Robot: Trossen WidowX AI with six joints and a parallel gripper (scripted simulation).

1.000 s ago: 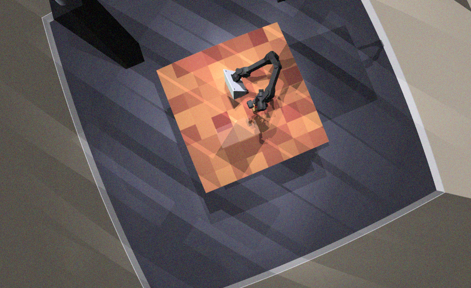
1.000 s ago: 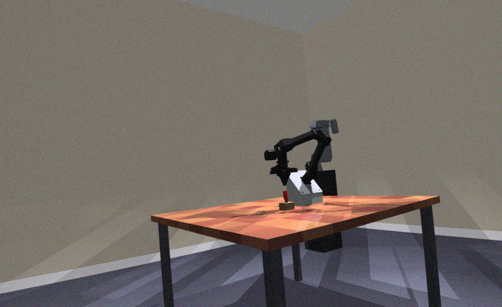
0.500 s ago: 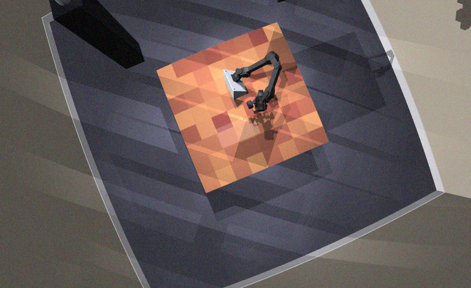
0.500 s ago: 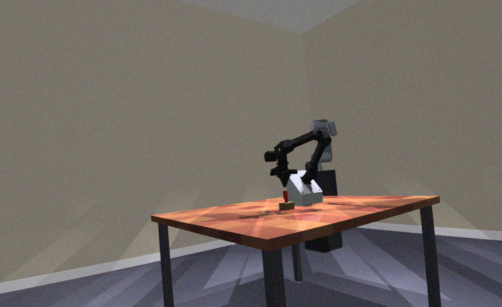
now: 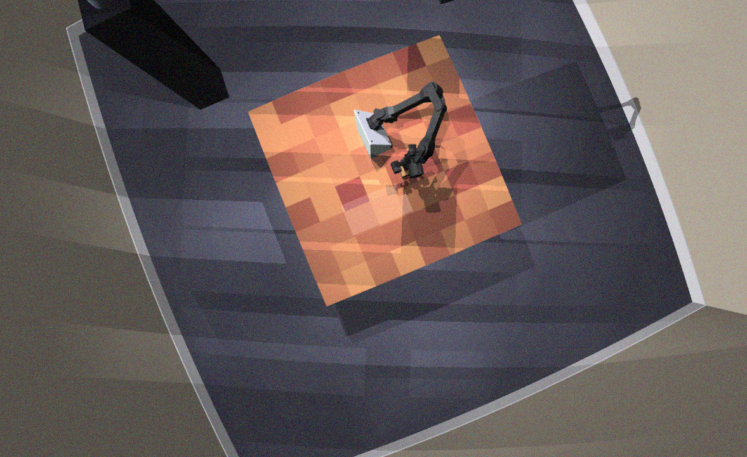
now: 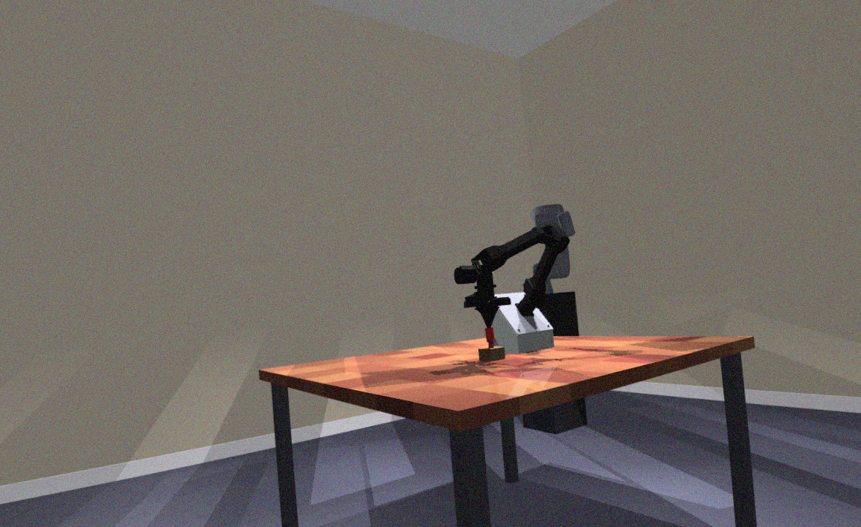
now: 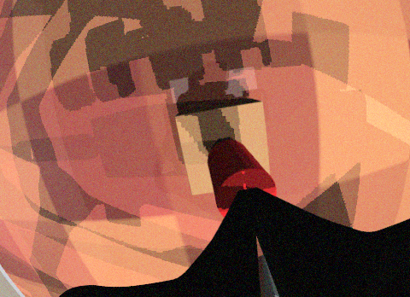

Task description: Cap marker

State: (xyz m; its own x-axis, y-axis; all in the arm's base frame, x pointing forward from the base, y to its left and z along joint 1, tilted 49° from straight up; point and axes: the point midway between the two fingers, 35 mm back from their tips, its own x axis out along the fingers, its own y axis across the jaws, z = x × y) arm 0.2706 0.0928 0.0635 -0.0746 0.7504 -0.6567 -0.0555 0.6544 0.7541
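The red cap [image 6: 489, 334] [image 7: 232, 165] sits upright on the marker, in line with it. A short length of the marker [image 6: 491, 345] shows below the cap in the exterior view; how far the cap is pressed down cannot be told. The tan holder block [image 6: 491, 354] [image 7: 254, 122] stands on the table under the marker. My gripper [image 6: 489, 326] [image 7: 248, 198] is shut and empty, pointing down. Its joined fingertips are at the cap's top, and they seem to touch it. In the wrist view the fingers hide part of the cap's top. In the top view the arm hides most of the block.
A white and grey wedge-shaped box [image 5: 372, 135] [image 6: 535, 341] stands on the table [image 5: 330, 284] [image 6: 630, 373] close behind the holder block, under my arm's base. A black pedestal [image 5: 160, 62] with a grey arm [image 6: 552, 219] stands beyond the table.
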